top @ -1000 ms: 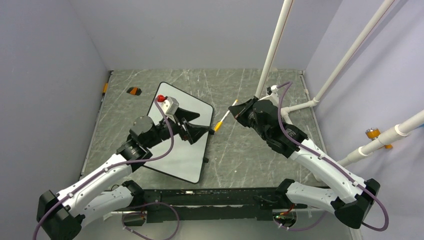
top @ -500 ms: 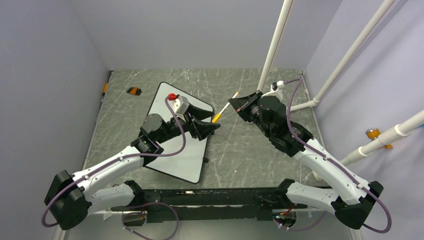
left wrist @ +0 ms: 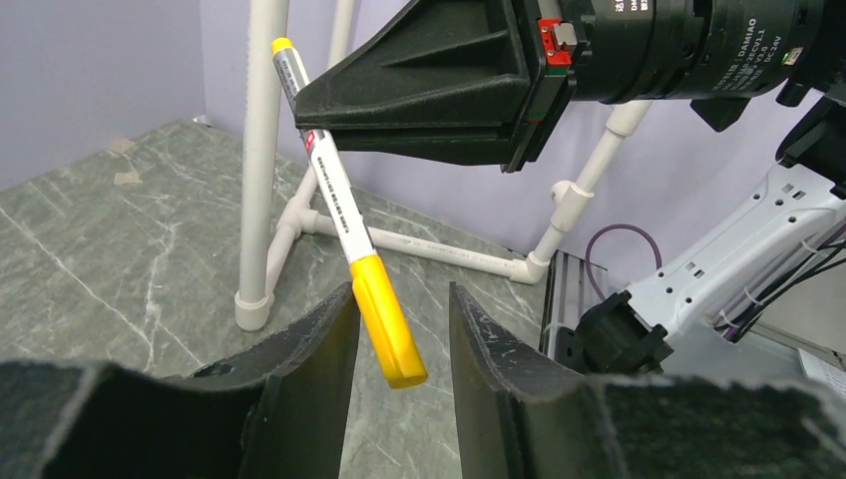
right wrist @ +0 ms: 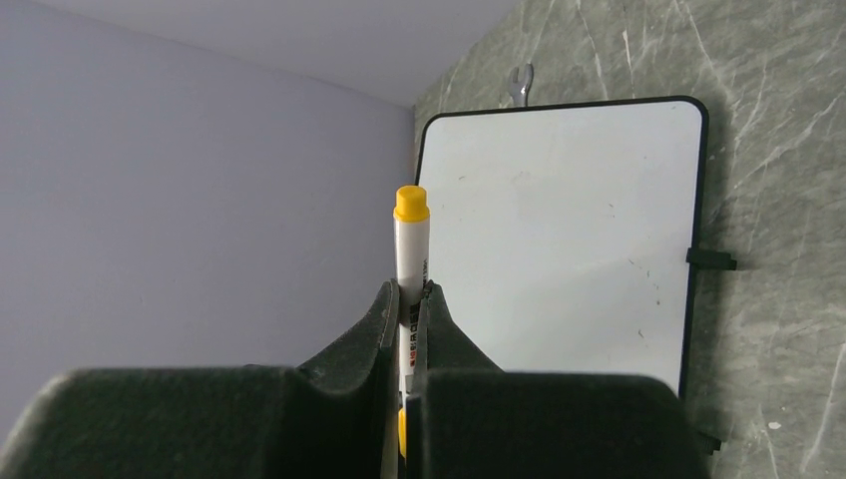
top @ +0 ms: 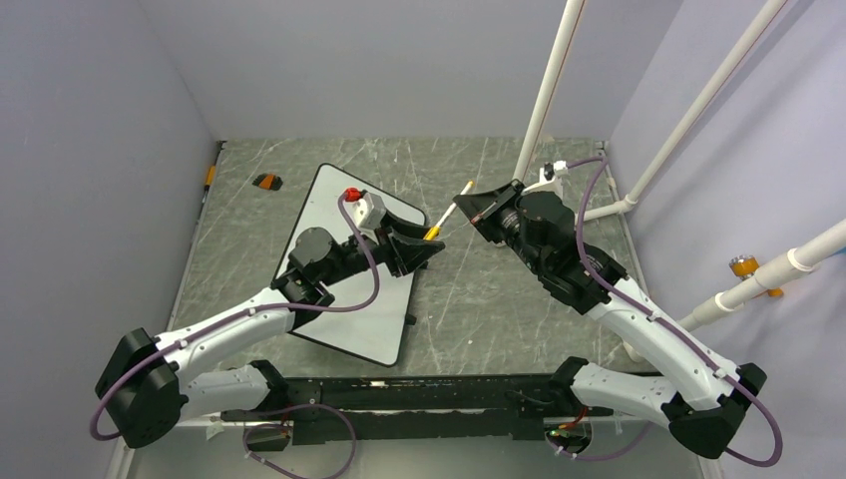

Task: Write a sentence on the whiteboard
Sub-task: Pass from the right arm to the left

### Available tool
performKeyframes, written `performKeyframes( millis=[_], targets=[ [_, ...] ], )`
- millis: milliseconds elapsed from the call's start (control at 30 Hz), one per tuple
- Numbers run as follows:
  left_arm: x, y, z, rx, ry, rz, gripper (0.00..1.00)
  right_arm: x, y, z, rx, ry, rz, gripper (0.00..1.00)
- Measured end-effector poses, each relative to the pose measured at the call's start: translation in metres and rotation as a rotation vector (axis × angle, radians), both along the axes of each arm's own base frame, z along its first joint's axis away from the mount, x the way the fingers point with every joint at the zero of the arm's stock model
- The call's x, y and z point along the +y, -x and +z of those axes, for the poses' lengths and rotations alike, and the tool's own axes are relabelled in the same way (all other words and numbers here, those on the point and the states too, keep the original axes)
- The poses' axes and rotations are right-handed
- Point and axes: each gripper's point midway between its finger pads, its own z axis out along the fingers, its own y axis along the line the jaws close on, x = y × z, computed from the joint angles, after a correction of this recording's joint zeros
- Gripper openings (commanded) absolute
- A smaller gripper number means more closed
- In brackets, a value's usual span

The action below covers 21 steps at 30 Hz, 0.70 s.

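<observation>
My left arm (top: 219, 329) hides much of the whiteboard (top: 364, 324), white-faced and black-rimmed, flat on the counter (top: 499, 299). The left jaws hang over its right edge, spread either side of the yellow cap (left wrist: 387, 329) of a marker (left wrist: 334, 195). The right jaws, beyond that edge, pinch the marker's barrel, whose lower end I cannot see.

Yellow-capped white marker (left wrist: 335, 205), black-rimmed white whiteboard (right wrist: 559, 230), grey veined table (top: 489, 289).
</observation>
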Motion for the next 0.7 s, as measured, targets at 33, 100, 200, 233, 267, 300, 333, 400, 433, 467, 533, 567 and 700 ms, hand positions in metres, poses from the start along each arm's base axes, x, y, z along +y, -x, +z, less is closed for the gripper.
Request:
performKeyframes(
  millis=[33,100,200,233,267,300,333,400,433,467,533,567,700],
  targets=[
    [-0.001,0.0,0.0,0.001,-0.001,-0.002,0.43,0.0,0.0,0.0,0.0,-0.001,0.002,0.0],
    [-0.002,0.001,-0.001,0.002,-0.001,-0.002,0.41,0.0,0.0,0.001,0.0,-0.004,0.003,0.0],
    [-0.002,0.0,0.0,0.0,0.003,0.002,0.33,0.0,0.001,0.002,-0.003,-0.009,0.004,0.0],
    [-0.002,0.0,0.0,-0.001,0.005,0.005,0.28,0.0,0.002,0.003,-0.004,-0.011,0.006,0.0],
    [-0.002,-0.001,0.001,-0.004,0.008,0.01,0.23,0.0,0.002,0.004,-0.006,-0.013,0.007,0.0],
    [-0.001,-0.002,0.001,-0.004,0.008,0.017,0.18,0.001,0.002,0.005,-0.009,-0.019,0.01,0.0],
    [-0.001,-0.004,0.001,-0.007,0.006,0.026,0.12,0.0,0.002,0.007,-0.013,-0.024,0.009,0.0],
    [0.001,-0.01,-0.002,-0.006,-0.005,0.059,0.01,-0.001,0.003,0.01,-0.022,-0.033,0.009,0.0],
    [0.003,-0.015,-0.002,-0.007,-0.012,0.084,0.0,-0.002,0.004,0.01,-0.025,-0.036,0.01,0.0],
    [0.004,-0.017,-0.002,-0.012,-0.019,0.092,0.0,-0.002,0.005,0.011,-0.028,-0.041,0.011,0.0],
    [0.004,-0.018,-0.001,-0.012,-0.033,0.105,0.0,-0.003,0.003,0.011,-0.033,-0.046,0.011,0.0],
    [0.005,-0.019,-0.001,-0.011,-0.046,0.113,0.0,-0.002,0.003,0.011,-0.036,-0.049,0.011,0.0],
    [0.01,-0.02,0.002,-0.014,-0.096,0.132,0.0,0.001,0.003,0.012,-0.064,-0.059,0.034,0.47]
  ],
)
